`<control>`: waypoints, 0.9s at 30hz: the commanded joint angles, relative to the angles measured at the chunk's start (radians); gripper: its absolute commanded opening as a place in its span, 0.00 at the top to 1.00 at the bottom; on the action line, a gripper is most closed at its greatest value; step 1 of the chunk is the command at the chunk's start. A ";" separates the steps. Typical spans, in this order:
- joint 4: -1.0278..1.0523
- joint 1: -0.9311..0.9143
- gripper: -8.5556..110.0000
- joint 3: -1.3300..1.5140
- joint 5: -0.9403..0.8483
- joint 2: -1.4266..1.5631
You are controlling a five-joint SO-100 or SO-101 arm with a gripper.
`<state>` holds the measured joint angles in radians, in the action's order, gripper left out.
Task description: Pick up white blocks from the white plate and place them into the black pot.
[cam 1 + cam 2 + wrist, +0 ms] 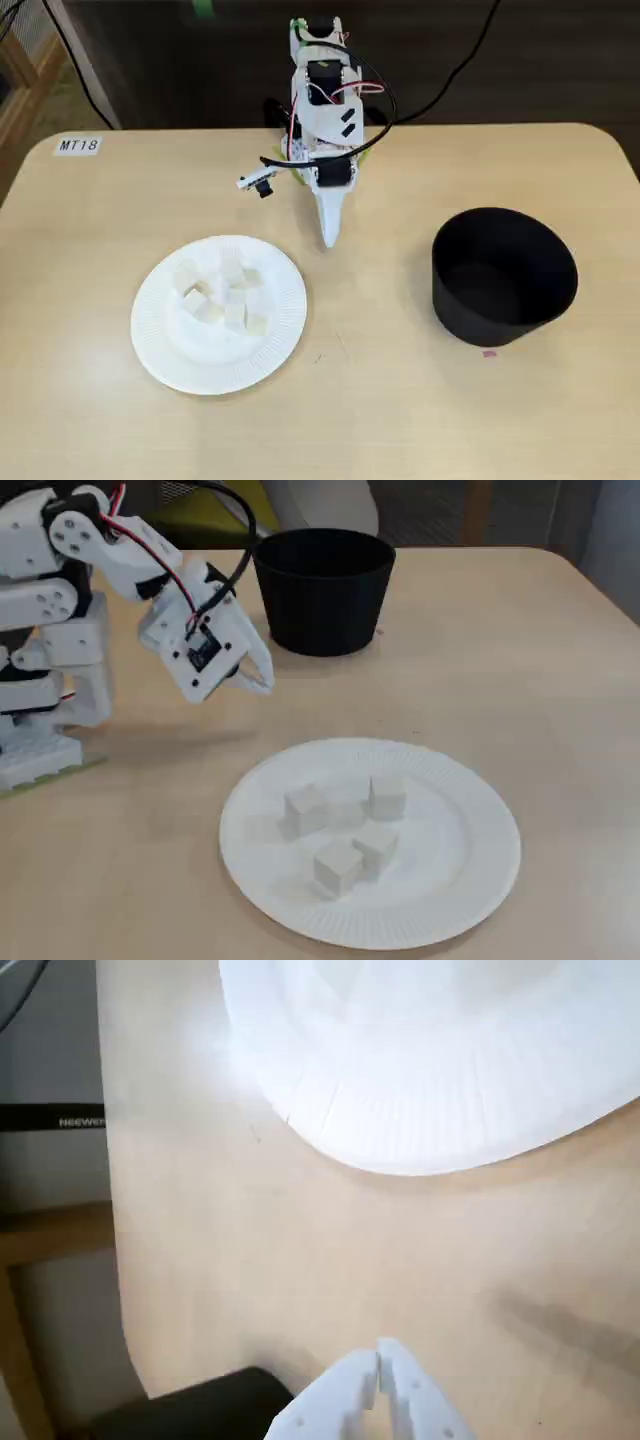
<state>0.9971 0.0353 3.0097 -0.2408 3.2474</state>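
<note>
A pale, light-wood worktop (420,400) with rounded corners carries everything. A small white label reading "MT18" (78,145) sits near its far left corner in a fixed view, and a tiny pink mark (489,353) lies just in front of the pot. Behind the worktop the room is dark, with black cables (70,60) running down, and wooden furniture shows at the left edge; a fixed view from the side shows a yellow-green seat (215,510) beyond the far edge.

The round white paper plate with a ribbed rim (160,350) lies on the left part of the worktop in that view. The small cream-white cube blocks (225,295) sit clustered in its middle, some touching one another. The matte black round pot with tapered walls (500,290) stands upright on the right, well apart from the plate; no blocks can be seen inside it.

The white arm's gripper (262,685) hangs above bare worktop between plate and pot, empty, with its jaws closed together, as the wrist view (381,1360) shows.
</note>
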 commanded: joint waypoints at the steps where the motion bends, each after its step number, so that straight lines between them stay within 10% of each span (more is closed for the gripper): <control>1: -0.014 -0.002 0.95 -0.005 -0.008 0.006; 27: -0.029 -0.017 0.93 -0.049 0.006 0.006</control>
<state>0.9449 0.0153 3.0281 -0.2424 3.2490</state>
